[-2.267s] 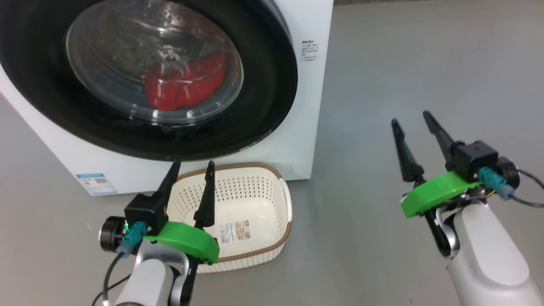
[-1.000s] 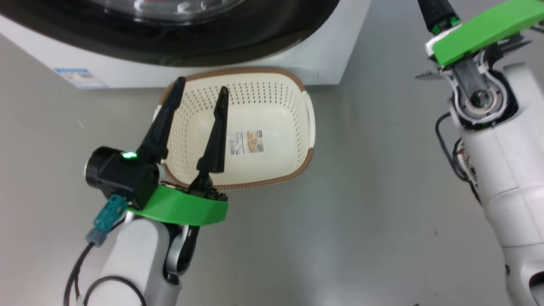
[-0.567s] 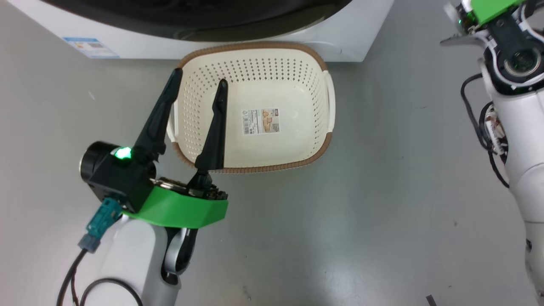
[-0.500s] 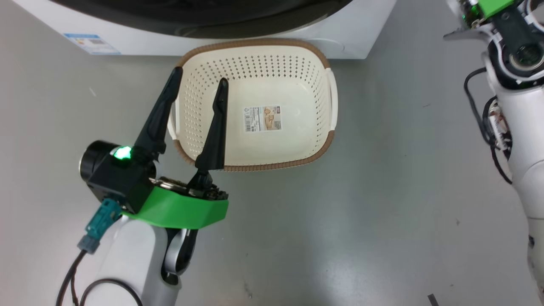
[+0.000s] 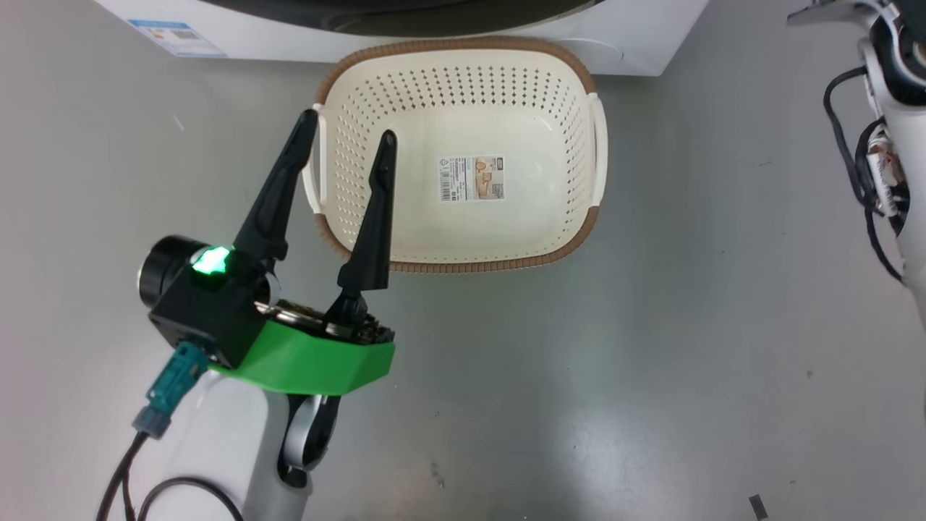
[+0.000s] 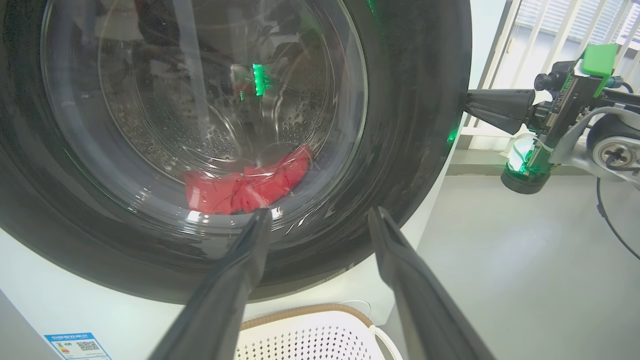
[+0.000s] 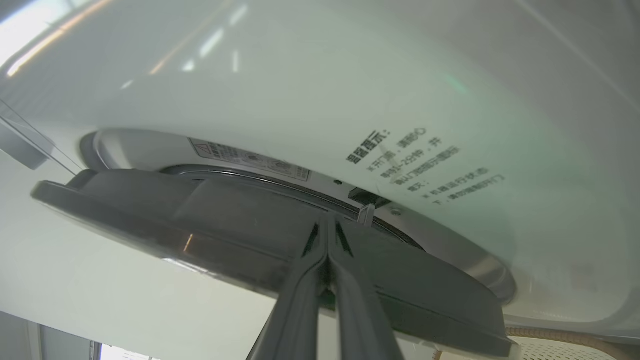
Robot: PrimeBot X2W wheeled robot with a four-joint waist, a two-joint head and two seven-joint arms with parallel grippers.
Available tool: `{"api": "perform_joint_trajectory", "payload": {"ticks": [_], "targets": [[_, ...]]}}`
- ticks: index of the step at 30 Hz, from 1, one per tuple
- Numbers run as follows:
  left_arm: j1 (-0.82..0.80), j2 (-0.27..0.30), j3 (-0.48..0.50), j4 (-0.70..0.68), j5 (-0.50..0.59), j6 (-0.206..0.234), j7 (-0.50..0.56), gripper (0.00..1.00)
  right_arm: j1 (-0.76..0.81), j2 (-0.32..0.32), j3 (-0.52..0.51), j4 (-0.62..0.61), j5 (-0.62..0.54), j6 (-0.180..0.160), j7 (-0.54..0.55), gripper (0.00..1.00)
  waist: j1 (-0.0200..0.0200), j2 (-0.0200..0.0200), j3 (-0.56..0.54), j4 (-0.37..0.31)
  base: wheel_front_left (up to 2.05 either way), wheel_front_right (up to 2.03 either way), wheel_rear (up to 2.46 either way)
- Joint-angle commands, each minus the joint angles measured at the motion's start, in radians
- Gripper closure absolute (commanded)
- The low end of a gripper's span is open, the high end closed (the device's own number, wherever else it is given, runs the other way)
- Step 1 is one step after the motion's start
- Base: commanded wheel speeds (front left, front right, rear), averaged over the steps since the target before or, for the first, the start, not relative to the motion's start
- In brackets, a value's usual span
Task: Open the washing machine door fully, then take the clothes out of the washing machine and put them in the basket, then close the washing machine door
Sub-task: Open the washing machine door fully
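The left gripper (image 5: 349, 124) hangs with its fingers spread wide and nothing between them. In the head view they cross the left edge of the basket (image 5: 448, 266). The basket stands empty on the grey floor (image 5: 651, 325) just in front of the machine (image 5: 651, 43), with a paper label (image 5: 470, 178) on its base. From the left wrist, the same fingers point at the lower part of the door (image 6: 410, 125). Behind its glass, red clothes (image 6: 245, 187) lie at the bottom of the steel drum (image 6: 215, 140). The right gripper (image 6: 467, 103), fingers pressed together and holding nothing, reaches in from the side toward the door's black rim. Its own wrist view puts the fingertips at the door's edge, by the latch (image 7: 367, 200); whether they touch it cannot be told. A blue sticker (image 5: 177, 37) marks the machine's lower front.
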Motion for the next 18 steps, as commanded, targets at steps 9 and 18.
{"api": "perform_joint_trajectory", "payload": {"ticks": [9,18], "targets": [[-0.012,0.019,0.02,-0.029,-0.004,0.005,-0.005,0.0,-0.074,-0.002,0.024,0.014,0.007,0.007,0.035,1.0,0.0,-0.0001,0.029,0.024,0.0,0.0,0.0],[-0.012,0.019,0.017,-0.016,-0.013,0.008,-0.005,0.0,-0.088,0.012,0.045,0.031,0.041,0.007,0.102,1.0,0.0,-0.0001,0.035,0.027,0.0,0.0,0.0]]}}
